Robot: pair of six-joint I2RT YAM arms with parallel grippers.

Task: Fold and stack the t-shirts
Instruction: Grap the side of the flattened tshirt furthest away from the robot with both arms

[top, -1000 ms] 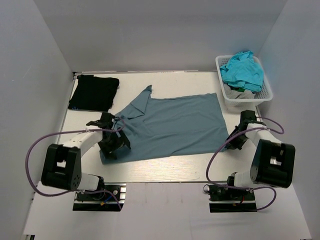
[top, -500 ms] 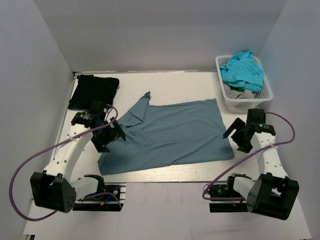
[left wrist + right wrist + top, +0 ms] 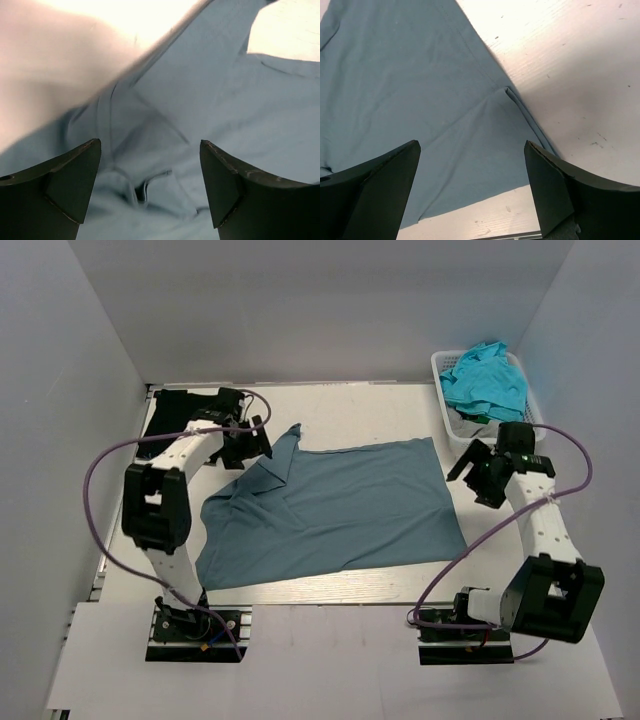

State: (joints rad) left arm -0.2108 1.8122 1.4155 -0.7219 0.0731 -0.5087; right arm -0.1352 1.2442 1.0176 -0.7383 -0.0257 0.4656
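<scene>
A slate-blue t-shirt (image 3: 340, 505) lies spread across the middle of the table, its left side rumpled and one sleeve pointing to the back. My left gripper (image 3: 245, 443) hovers open over that rumpled sleeve area; the left wrist view shows creased blue cloth (image 3: 165, 115) between and below its open gripper (image 3: 149, 145), nothing held. My right gripper (image 3: 477, 473) stands open just off the shirt's right edge, above the shirt's hem (image 3: 520, 107) and bare table in the right wrist view, gripper (image 3: 471, 145) empty. A folded black t-shirt (image 3: 185, 420) lies at the back left.
A white lattice basket (image 3: 530, 430) at the back right holds turquoise t-shirts (image 3: 487, 380). Grey walls close the table on three sides. A strip of bare white table (image 3: 330, 580) runs along the near edge, in front of the blue shirt.
The right gripper opened, let go of the blue shirt's right corner and moved toward the back. The left arm swung from the shirt's near-left part to its back-left sleeve by the black shirt.
</scene>
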